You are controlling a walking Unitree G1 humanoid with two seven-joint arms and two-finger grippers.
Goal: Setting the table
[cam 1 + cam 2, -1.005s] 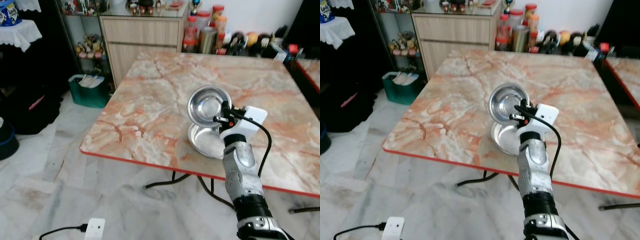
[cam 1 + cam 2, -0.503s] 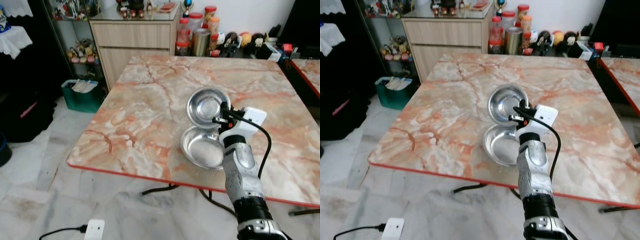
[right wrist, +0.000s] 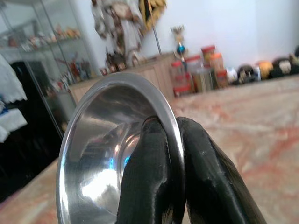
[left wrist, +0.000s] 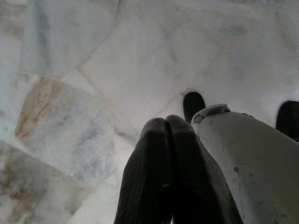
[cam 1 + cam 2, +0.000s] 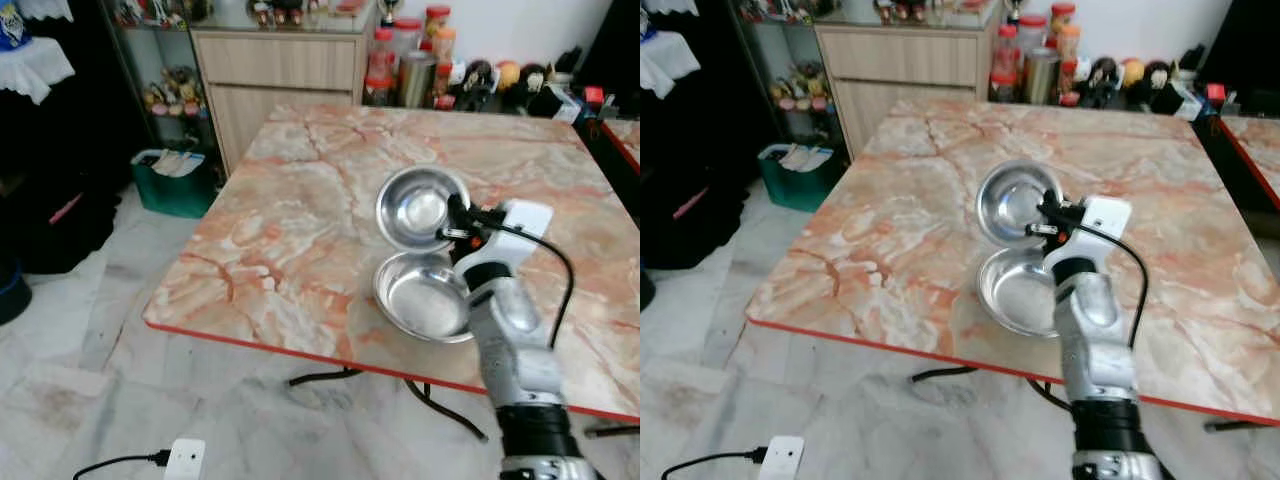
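gripping steel bowl [image 5: 420, 207] rim, right end effector [image 5: 452, 222], second bowl [image 5: 425, 296] on table [image 5: 290, 220]

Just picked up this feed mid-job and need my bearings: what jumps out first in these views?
The right claw stands out: it pinches the rim of a steel bowl, held tilted on edge above the marble table. A second steel bowl rests on the table just beneath it, near the front edge. The left claw hangs shut over the pale floor.

The right arm [image 5: 515, 330] is showing a silver forearm, a black cuff near the bottom edge, a white wrist block, a looping black cable, and ribbed black fingers [image 3: 205, 182].
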